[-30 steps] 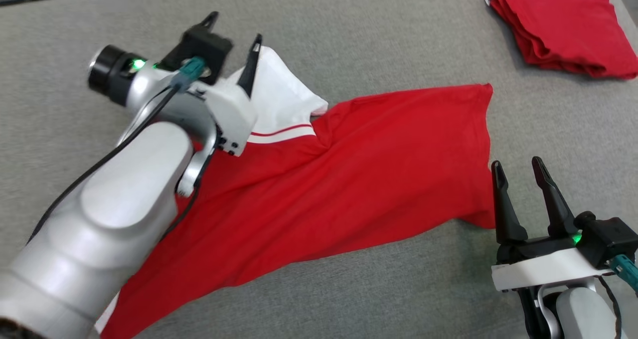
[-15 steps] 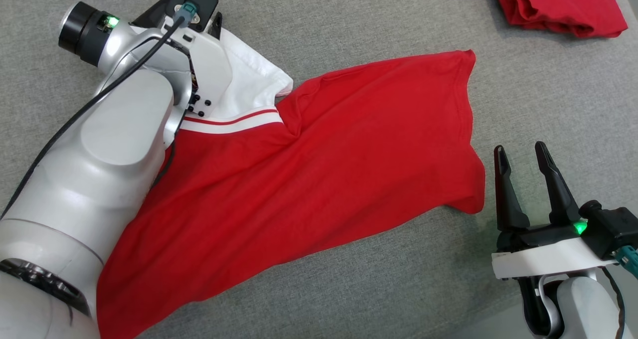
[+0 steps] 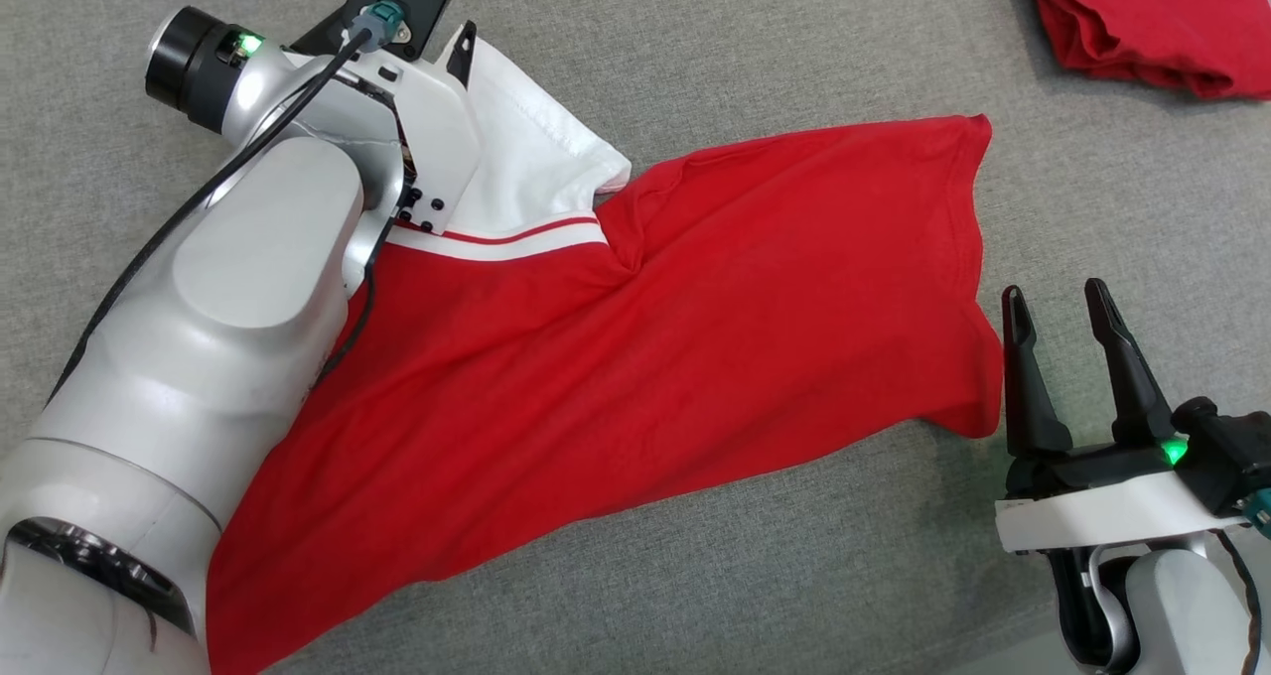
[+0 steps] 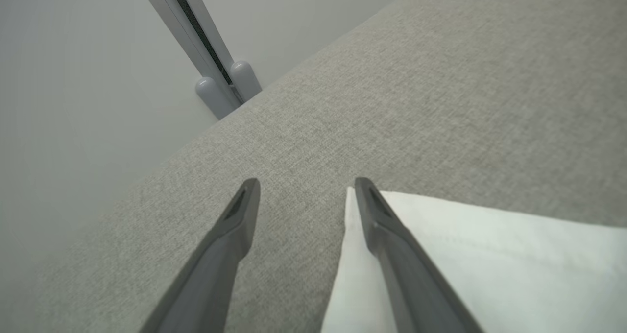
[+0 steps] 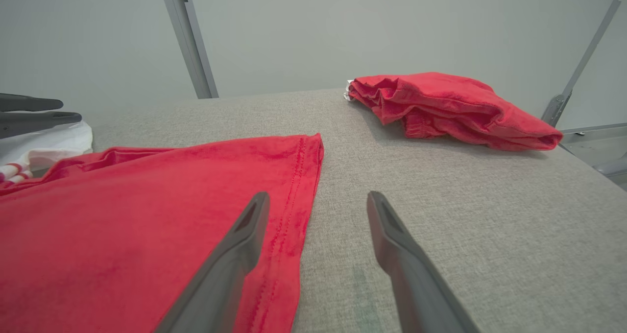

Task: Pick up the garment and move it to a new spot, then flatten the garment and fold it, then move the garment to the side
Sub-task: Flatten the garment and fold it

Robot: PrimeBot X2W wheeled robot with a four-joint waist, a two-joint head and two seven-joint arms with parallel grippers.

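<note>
Red and white, the garment lay spread but rumpled on the grey table, unfolded. The left gripper, fingers apart, hung over its white part, gripping nothing. The right gripper, also apart and empty, stood just beside the hem. Flattening looked unfinished; folding and moving aside remained.

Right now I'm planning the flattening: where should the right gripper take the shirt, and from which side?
Probably the hem corner nearest the right gripper, approached from the robot's right, low over the table: that edge lies thin, flat and free, just beside the open fingers.
</note>
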